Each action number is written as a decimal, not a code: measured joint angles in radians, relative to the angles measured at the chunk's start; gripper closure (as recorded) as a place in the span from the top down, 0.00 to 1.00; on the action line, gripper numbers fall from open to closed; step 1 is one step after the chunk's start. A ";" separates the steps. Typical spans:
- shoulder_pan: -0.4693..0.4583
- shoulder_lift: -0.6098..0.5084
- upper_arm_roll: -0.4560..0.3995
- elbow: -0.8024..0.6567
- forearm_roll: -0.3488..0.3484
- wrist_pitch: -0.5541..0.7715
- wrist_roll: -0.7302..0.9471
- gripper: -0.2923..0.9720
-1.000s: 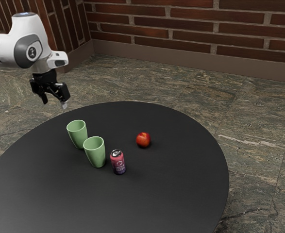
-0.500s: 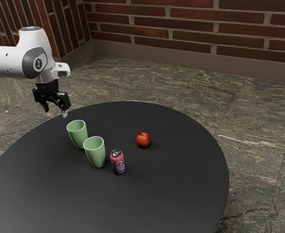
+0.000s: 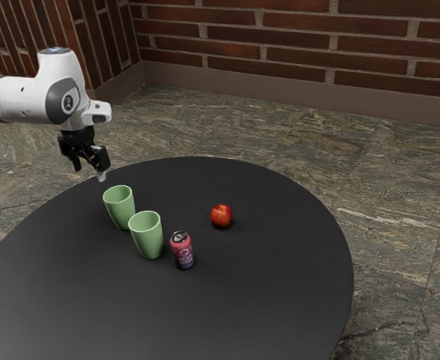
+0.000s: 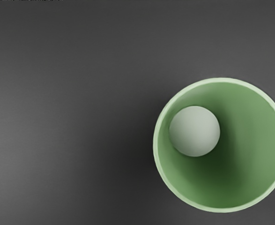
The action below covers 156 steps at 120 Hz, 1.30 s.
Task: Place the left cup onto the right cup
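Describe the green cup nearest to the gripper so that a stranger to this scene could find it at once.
On the round black table, two green cups stand close together toward the exterior view's left. The one meant is the rear cup, closest to the gripper. The front cup is the one that stands beside the pink can.

bare simulated room, red brick walls [image 3: 294, 37], stone floor [image 3: 317, 135], round black table [image 3: 279, 300]

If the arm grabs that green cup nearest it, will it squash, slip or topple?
Likely stiff and light: the green cup looks thin-walled and empty. It narrows toward its base, so a sideways nudge might tip it.
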 joint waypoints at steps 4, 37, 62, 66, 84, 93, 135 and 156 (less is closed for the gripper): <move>0.000 0.007 -0.001 0.002 0.000 0.006 0.013 0.75; 0.007 0.079 -0.006 0.056 -0.013 0.038 0.103 0.75; 0.003 0.138 -0.013 0.111 -0.032 0.041 0.149 0.75; 0.003 0.144 -0.013 0.112 -0.035 0.041 0.155 0.75; 0.003 0.162 -0.012 0.113 -0.045 0.045 0.178 0.75; 0.002 0.167 -0.012 0.112 -0.050 0.047 0.186 0.75; -0.002 0.193 -0.011 0.108 -0.082 0.048 0.199 0.75; -0.004 0.204 -0.011 0.109 -0.083 0.049 0.199 0.70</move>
